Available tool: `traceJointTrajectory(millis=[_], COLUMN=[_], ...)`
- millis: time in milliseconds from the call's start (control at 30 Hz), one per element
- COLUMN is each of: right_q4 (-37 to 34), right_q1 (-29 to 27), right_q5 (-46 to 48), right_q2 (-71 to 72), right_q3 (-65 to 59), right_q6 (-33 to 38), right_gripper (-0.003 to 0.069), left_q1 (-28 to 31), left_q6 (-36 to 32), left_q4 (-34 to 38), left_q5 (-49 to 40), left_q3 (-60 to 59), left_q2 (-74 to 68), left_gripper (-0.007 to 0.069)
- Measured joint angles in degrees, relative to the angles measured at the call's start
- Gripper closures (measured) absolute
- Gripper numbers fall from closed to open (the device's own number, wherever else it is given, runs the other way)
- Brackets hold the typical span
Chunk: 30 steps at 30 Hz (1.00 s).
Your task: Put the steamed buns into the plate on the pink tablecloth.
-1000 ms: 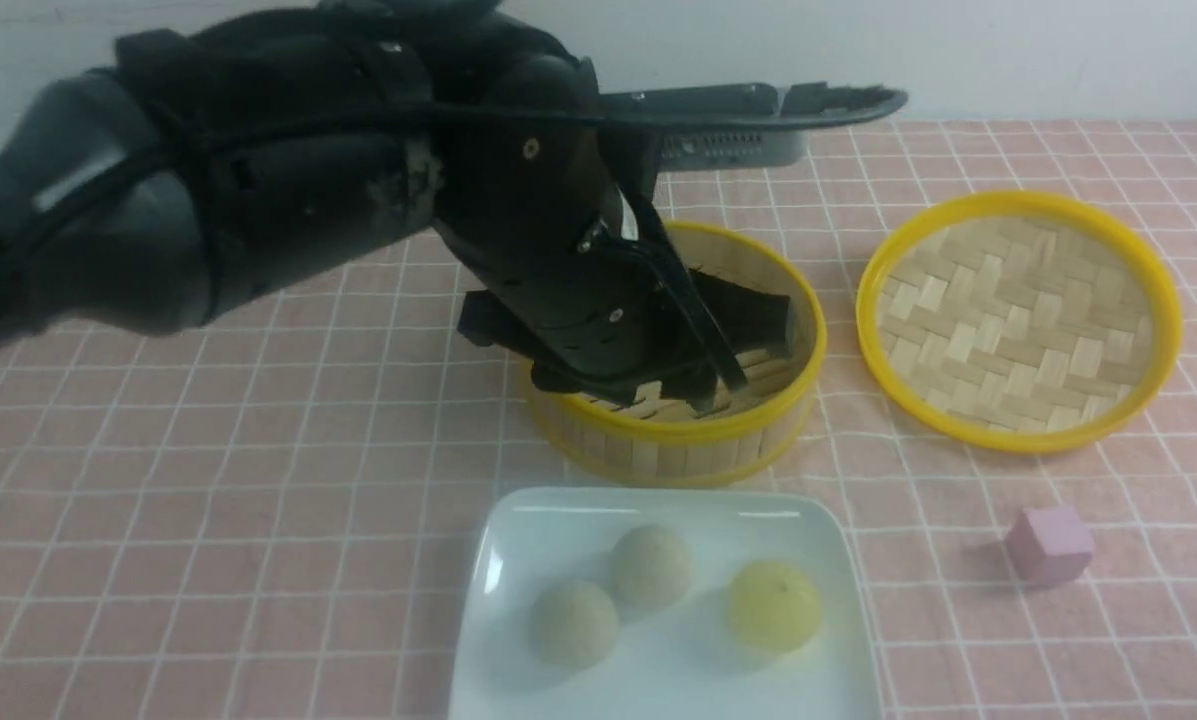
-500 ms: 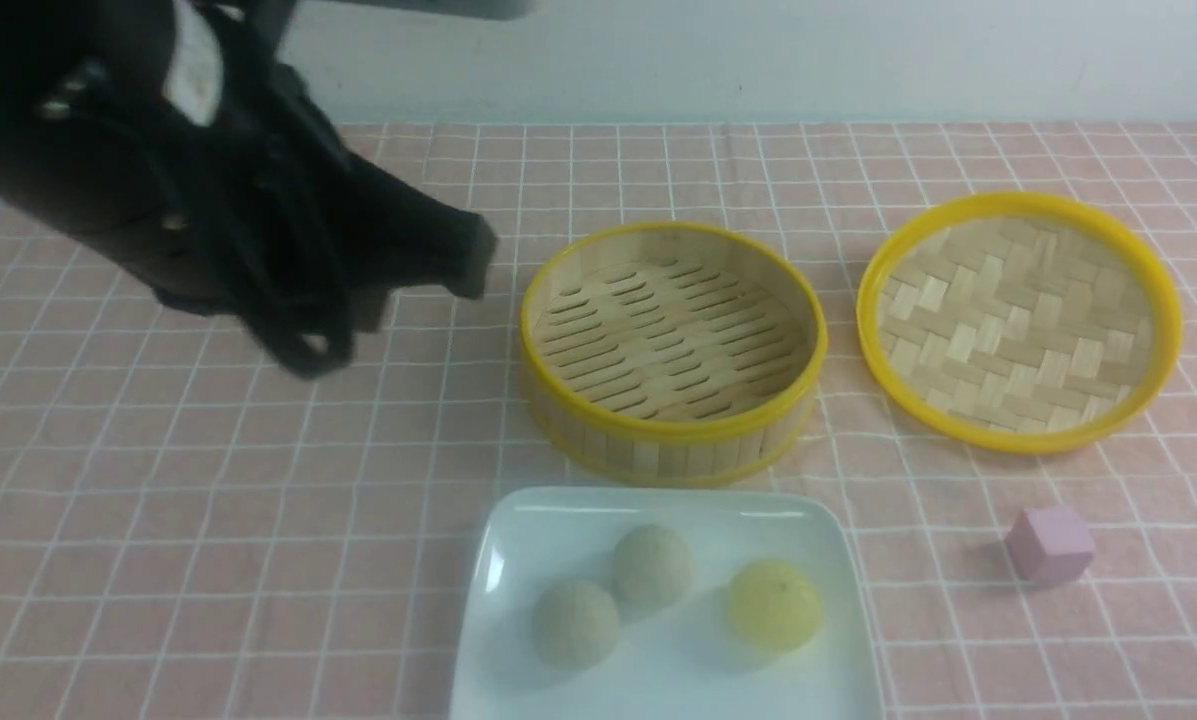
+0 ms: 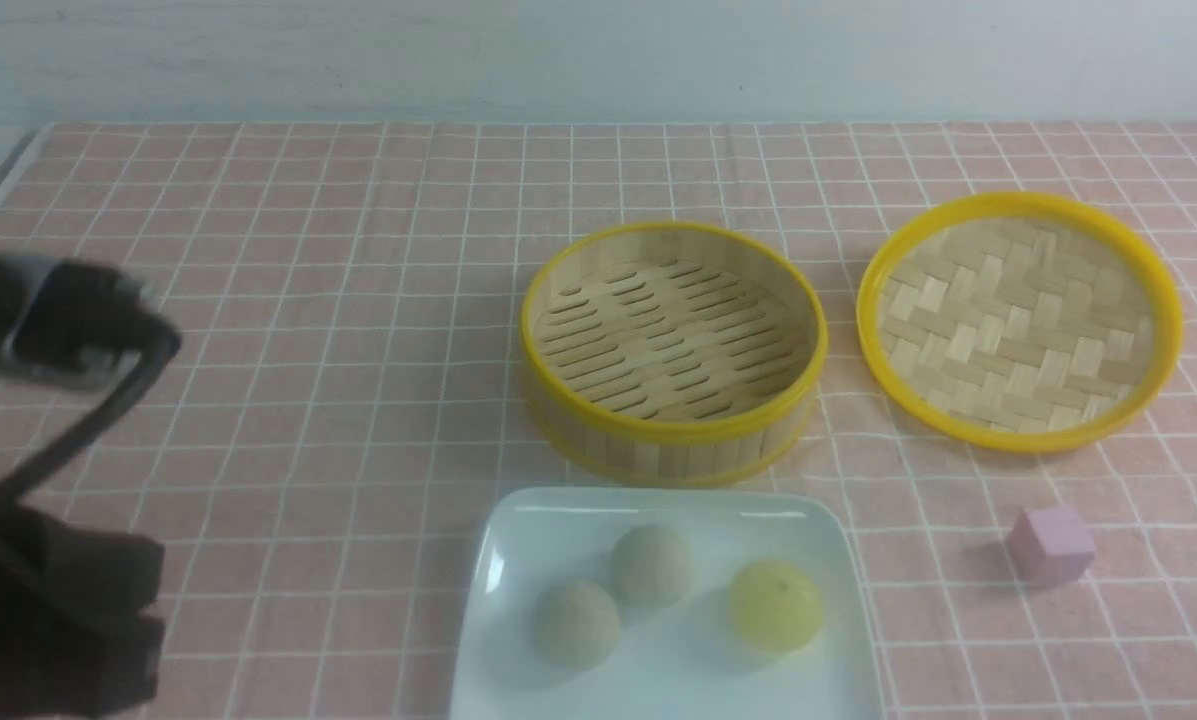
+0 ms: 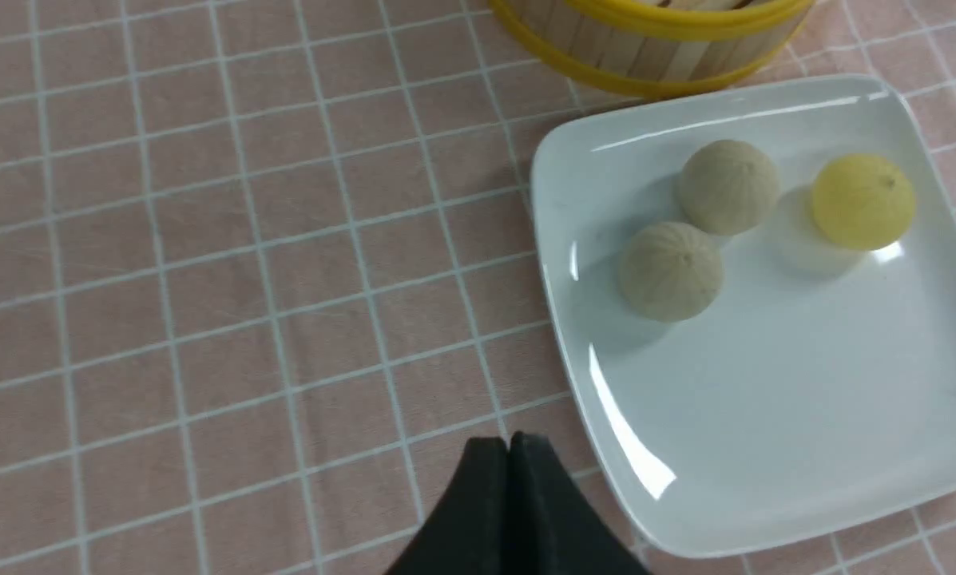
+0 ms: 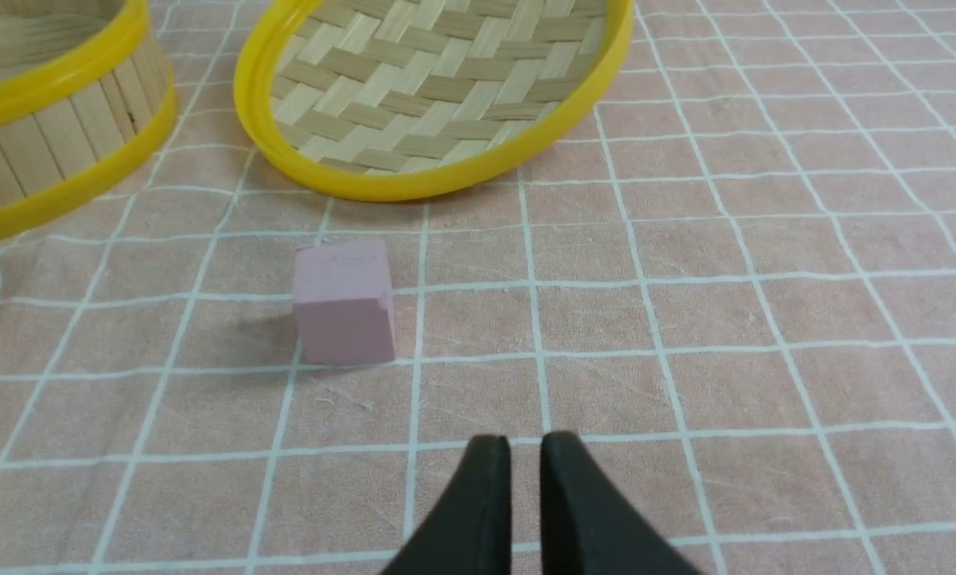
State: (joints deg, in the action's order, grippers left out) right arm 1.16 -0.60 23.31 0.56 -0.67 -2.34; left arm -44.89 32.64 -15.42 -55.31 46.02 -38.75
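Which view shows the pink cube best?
Right wrist view: the pink cube is close, large and unobstructed, just in front of the woven lid. The front view shows the same cube only small and soft, on the robot's right. The left wrist view does not show it at all.

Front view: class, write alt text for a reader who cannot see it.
Three steamed buns, two beige and one yellow, sit on a white square plate on a pink grid tablecloth. Behind it is an empty bamboo steamer basket; to the right lie a woven lid and a small pink cube.
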Motion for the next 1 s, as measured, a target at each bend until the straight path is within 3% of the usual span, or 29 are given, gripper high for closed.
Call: traceJointTrajectory(millis=[100, 200, 267, 433, 567, 1000], right_q4=[0.0, 0.0, 0.0, 0.0, 0.0, 0.0], right_q1=[-0.1, -0.1, -0.1, -0.1, -0.1, -0.1], right_q5=[0.0, 0.0, 0.0, 0.0, 0.0, 0.0], right_q2=[0.0, 0.0, 0.0, 0.0, 0.0, 0.0], right_q3=[0.0, 0.0, 0.0, 0.0, 0.0, 0.0], right_q6=[0.0, 0.0, 0.0, 0.0, 0.0, -0.2], right_gripper=[0.0605, 0.0599, 0.0596, 0.0589, 0.0587, 0.0573], left_q1=[0.0, 0.0, 0.0, 0.0, 0.0, 0.7], left_q6=[2.3, 5.2, 6.9, 7.6, 7.6, 6.6], left_q4=[0.0, -1.3, -3.4, -7.5, -8.9, -7.5], left_q5=[5.4, 15.9, 27.8, 43.7, 45.0, 37.3], left_q3=[-5.3, -10.8, -15.2, -20.9, -22.6, -23.8], left_q2=[3.1, 5.4, 5.4, 4.4, 4.0, 5.0], left_gripper=[0.0624, 0.0619, 0.0615, 0.061, 0.0608, 0.0593])
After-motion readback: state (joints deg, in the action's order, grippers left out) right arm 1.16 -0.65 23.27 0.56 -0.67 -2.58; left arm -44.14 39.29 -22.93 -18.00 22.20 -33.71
